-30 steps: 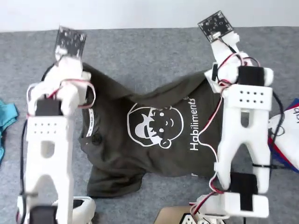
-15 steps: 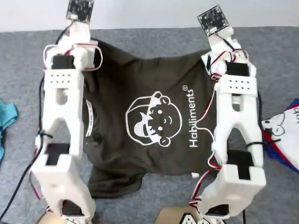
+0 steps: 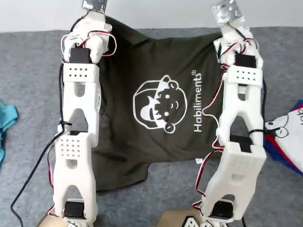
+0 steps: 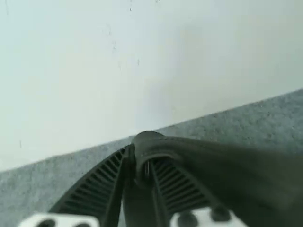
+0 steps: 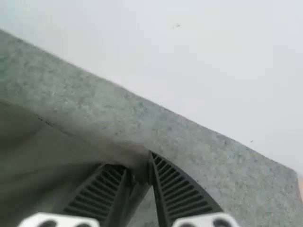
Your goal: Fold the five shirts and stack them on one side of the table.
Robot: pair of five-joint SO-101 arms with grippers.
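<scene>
Two arms lie stretched over the grey worktop [image 3: 28, 71]. Left end effector [image 4: 141, 163] is pinched shut on the dark shirt [image 3: 142, 61], which is spread print-up between them. Right end effector [image 5: 138, 177] is clamped on its other far corner.

Overhead camera above the table [image 3: 28, 56]; wrist cameras low and close, seemingly toward the shared far wall [image 4: 142, 47].

room to pass over the table [image 3: 33, 71] between the teal cloth [image 3: 6, 118] and the left arm [image 3: 78, 142].
</scene>
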